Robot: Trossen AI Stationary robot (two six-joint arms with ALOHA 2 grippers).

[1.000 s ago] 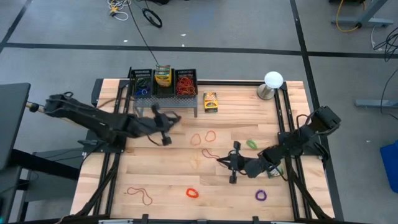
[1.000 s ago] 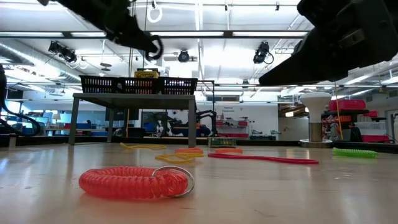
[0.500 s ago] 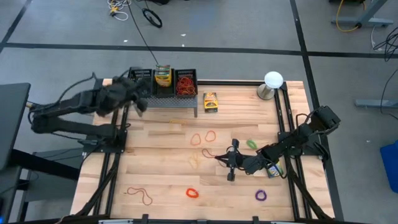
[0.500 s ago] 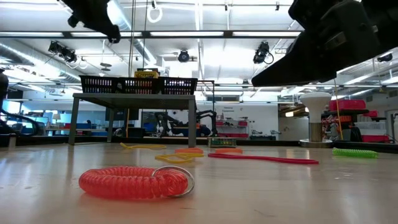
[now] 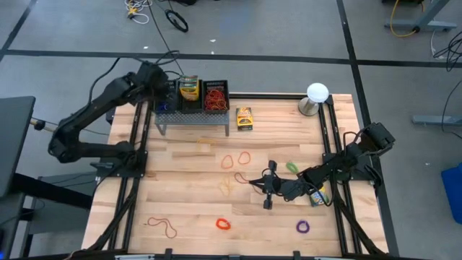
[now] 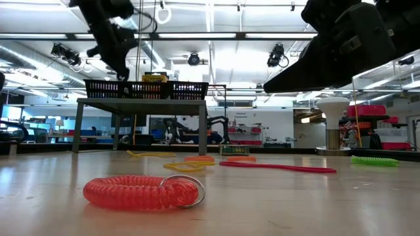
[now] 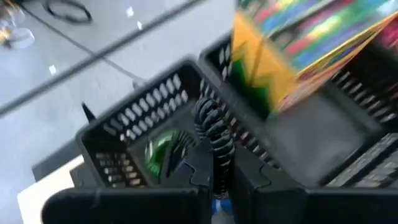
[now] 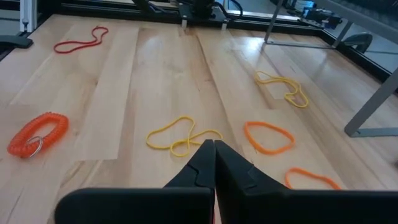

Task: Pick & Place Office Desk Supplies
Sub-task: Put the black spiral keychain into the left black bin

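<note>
Nearest the front edge of the table (image 5: 188, 209) we are seeing a red coiled band with a metal ring (image 6: 141, 191), a dark red loop (image 5: 164, 227) toward the left and a purple coiled band (image 5: 303, 227) toward the right. A little farther in, we are keeping the right gripper (image 5: 268, 189) low over the wood with its fingers pressed together; a long red band (image 5: 249, 180) is lying at its tip, and we cannot tell whether it is pinched. Just ahead of those fingers a yellow loop (image 8: 181, 139) is lying, with two orange loops (image 8: 268, 137) beyond it and a green coiled band (image 5: 291, 167) to the right. Farther back, a crayon box (image 5: 245, 118) is resting on the table beside the raised black basket tray (image 5: 191, 97). At the tray, we are holding the left gripper (image 5: 160, 79) over its left compartment, fingers pinching a black coiled band (image 7: 214, 127); another crayon box (image 7: 298, 43) is standing in the middle compartment and red bands (image 5: 215, 98) are filling the right one.
</note>
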